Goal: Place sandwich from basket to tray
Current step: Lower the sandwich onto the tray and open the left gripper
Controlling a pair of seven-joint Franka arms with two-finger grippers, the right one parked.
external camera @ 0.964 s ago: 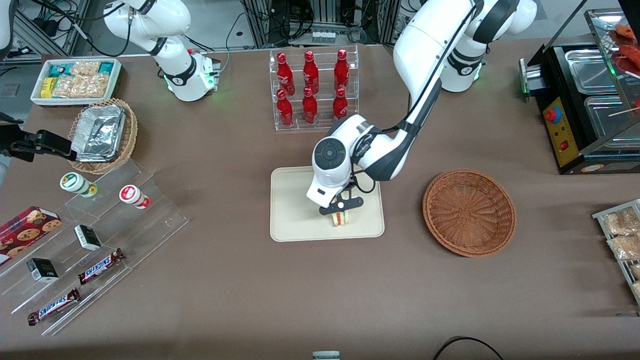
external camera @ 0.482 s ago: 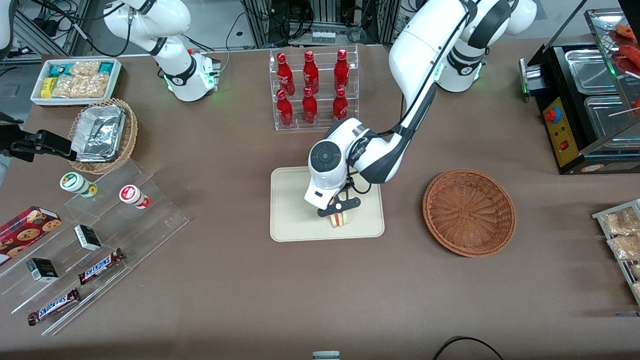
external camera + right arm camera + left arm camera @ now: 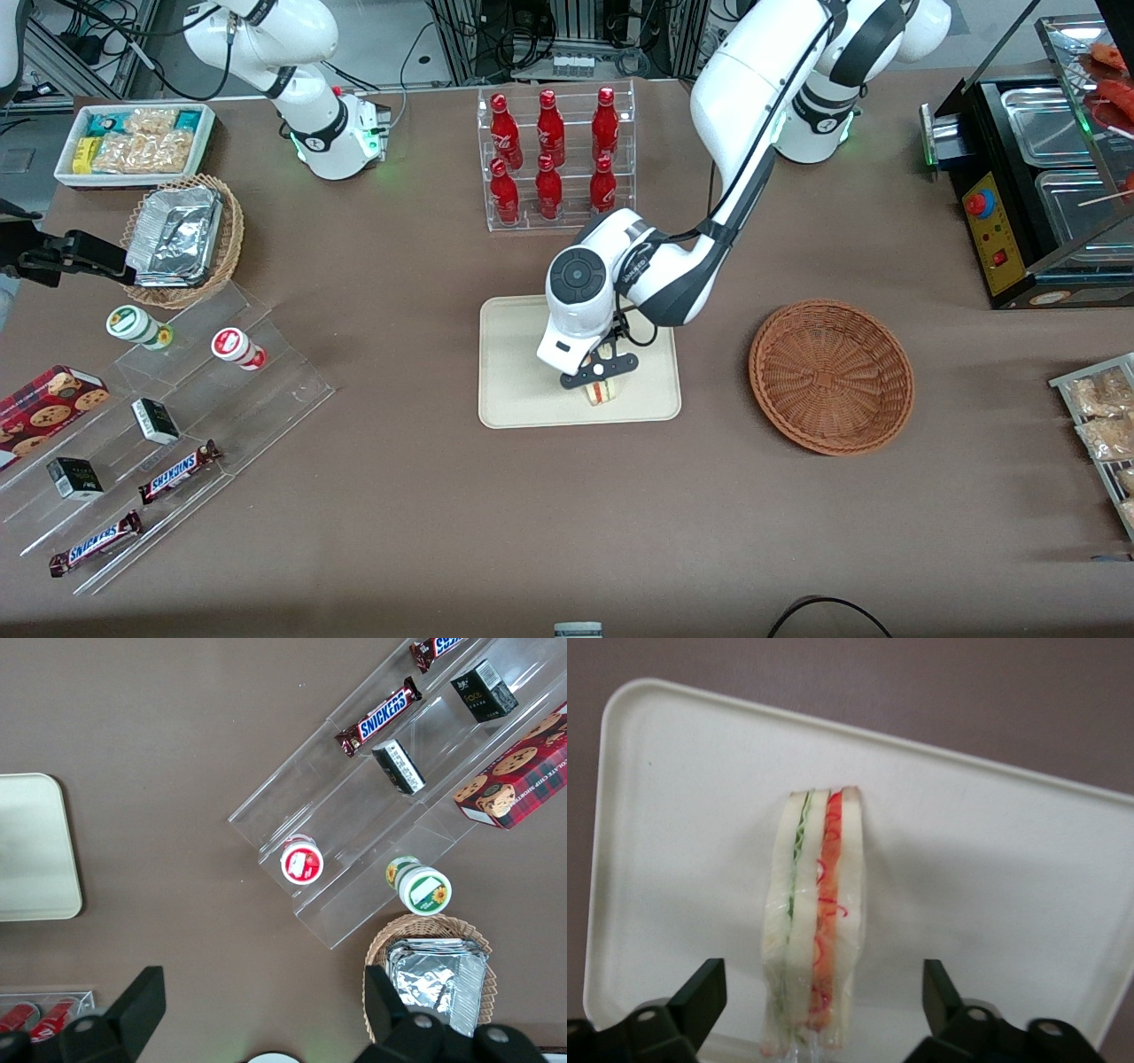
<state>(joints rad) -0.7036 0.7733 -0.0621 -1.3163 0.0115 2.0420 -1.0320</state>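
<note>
The sandwich (image 3: 815, 921) stands on its edge on the cream tray (image 3: 992, 868), wrapped in clear film, its red and green filling lines showing. My gripper (image 3: 819, 997) is open, one finger on each side of the sandwich with clear gaps to both. In the front view the gripper (image 3: 600, 376) hangs just above the sandwich (image 3: 603, 392), over the part of the tray (image 3: 514, 372) nearest the front camera. The reddish-brown wicker basket (image 3: 831, 377) sits beside the tray toward the working arm's end, with nothing in it.
A clear rack of red bottles (image 3: 554, 155) stands farther from the front camera than the tray. A stepped acrylic shelf with snack bars and cups (image 3: 168, 416) lies toward the parked arm's end. A black food warmer (image 3: 1036, 177) is at the working arm's end.
The gripper and wrist have shifted slightly toward the parked arm's end and risen a little. The sandwich stays put on the tray.
</note>
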